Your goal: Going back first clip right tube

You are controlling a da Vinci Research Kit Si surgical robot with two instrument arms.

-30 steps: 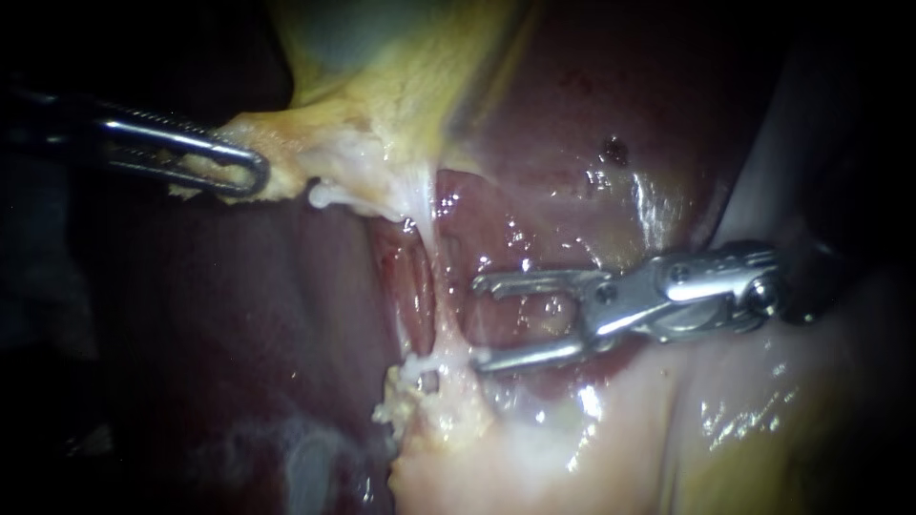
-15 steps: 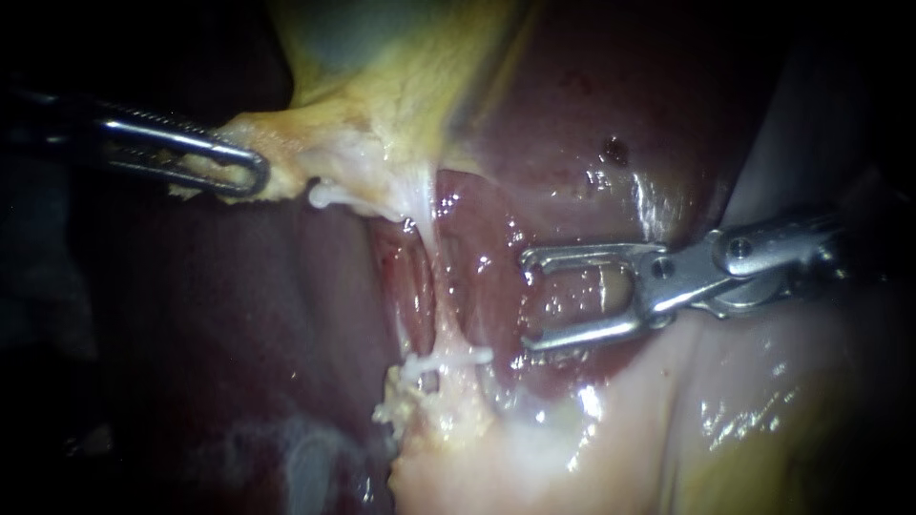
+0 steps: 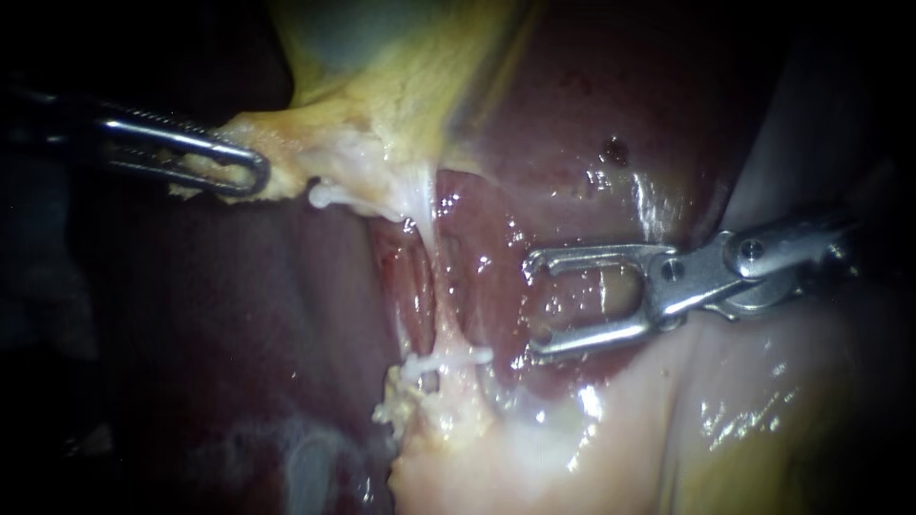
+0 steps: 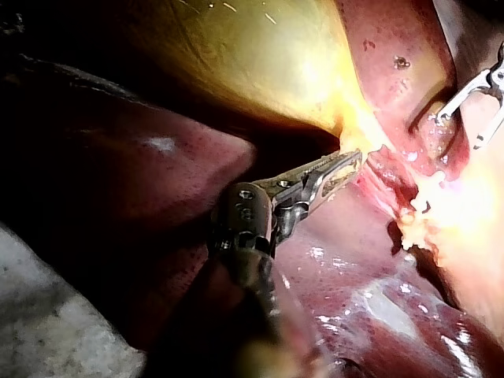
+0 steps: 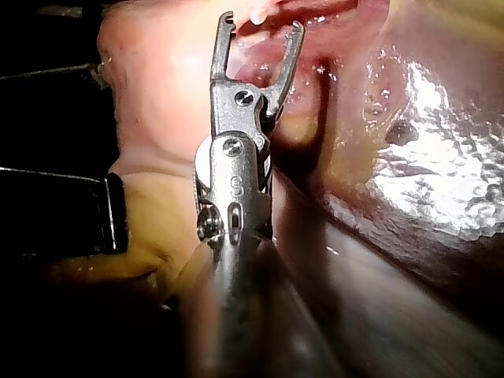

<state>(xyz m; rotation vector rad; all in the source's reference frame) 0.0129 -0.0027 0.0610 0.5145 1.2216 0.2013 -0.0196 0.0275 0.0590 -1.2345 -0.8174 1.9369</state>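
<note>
A pale tube [image 3: 431, 256] runs down from the yellow gallbladder [image 3: 401, 86] to whitish tissue below. A small white clip [image 3: 456, 360] lies across its lower end. My right instrument [image 3: 532, 303] comes in from the right with its jaws open and empty, a short way right of the tube and touching neither it nor the clip. In the right wrist view its open jaws [image 5: 262, 22] stand over red tissue. My left instrument [image 3: 256, 174] is shut on the gallbladder's pale lower edge, holding it to the left; the left wrist view shows the same grip [image 4: 350, 161].
Dark red liver [image 3: 572, 124] lies behind and on both sides of the tube. Pale glistening tissue [image 3: 725, 410] fills the lower right, under my right instrument's shaft. A small dark spot [image 3: 615, 150] marks the liver above the right jaws.
My right instrument has drawn back to the right, away from the tube, jaws still open. The white clip stays on the tube. My left instrument has not moved.
</note>
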